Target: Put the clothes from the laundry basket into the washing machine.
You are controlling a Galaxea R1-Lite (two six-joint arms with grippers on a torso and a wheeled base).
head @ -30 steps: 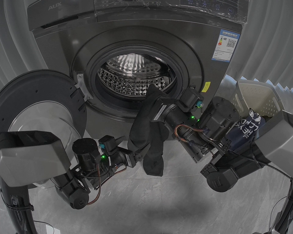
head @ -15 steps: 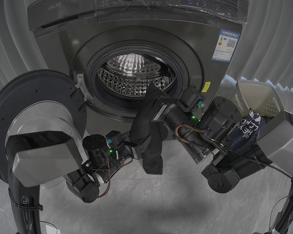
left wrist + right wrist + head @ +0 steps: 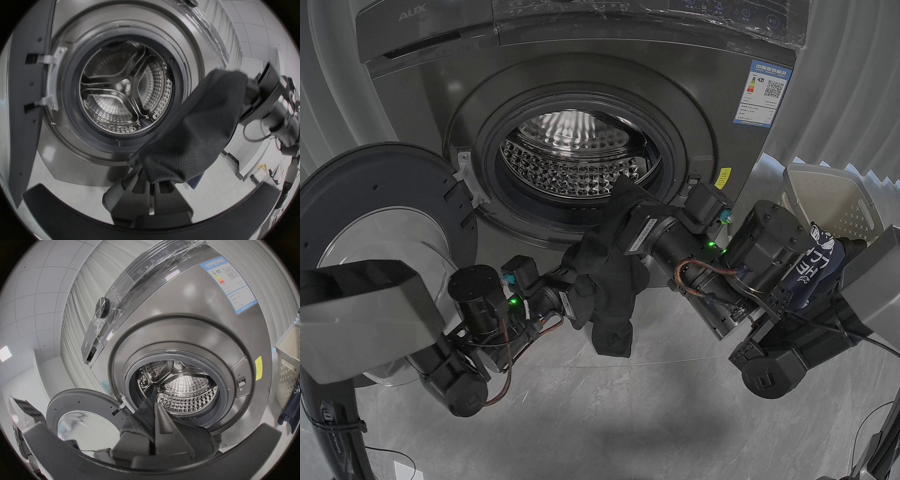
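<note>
Black garment (image 3: 606, 281) dangles below the drum (image 3: 575, 156) mouth; my right gripper (image 3: 153, 421), nearer it, pinches the top, my left gripper (image 3: 153, 187) seemingly pinches lower folds.

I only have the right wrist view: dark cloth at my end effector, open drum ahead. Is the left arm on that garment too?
Observer: Yes. In the head view the left end effector is shut on the dark garment, lower down than the right end effector.
Operator: Is any of it inside the drum yet?
Observer: Not that I can see. The left wrist view shows it in front of the washing machine, beside the opening, and in the head view its loose tail hangs free below both end effectors, lower than the opening.
</note>
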